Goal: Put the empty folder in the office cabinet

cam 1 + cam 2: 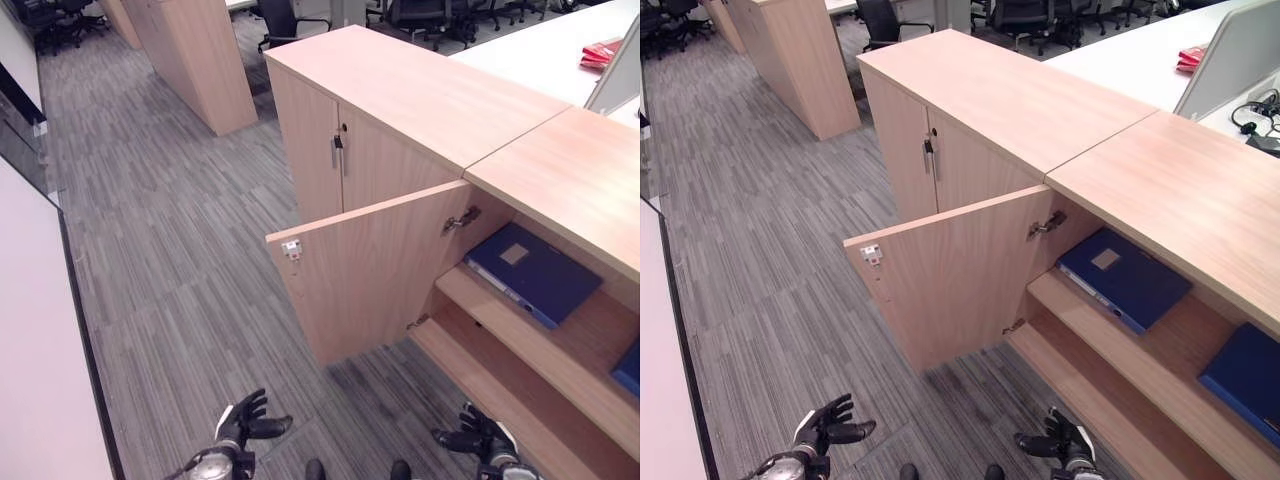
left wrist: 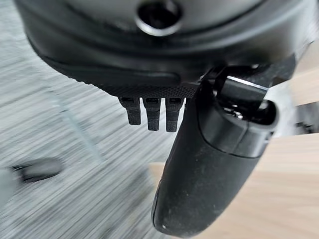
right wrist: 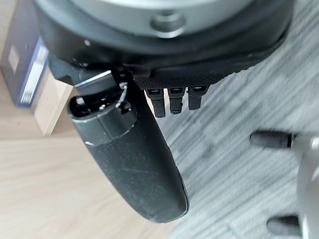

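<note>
Above grey carpet, left hand and right hand hang spread, empty.

Lighting: bright, even, diffuse from overhead; the cabinet top carries a soft pale sheen without hard glare, and the open door casts a faint dark shadow on the carpet at its foot. Shelf recess under the cabinet top reads darker, the blue folder still clear. Focus: head views sharp; wrist views soft, carpet streaked with blur beyond the left hand and right hand.
</note>
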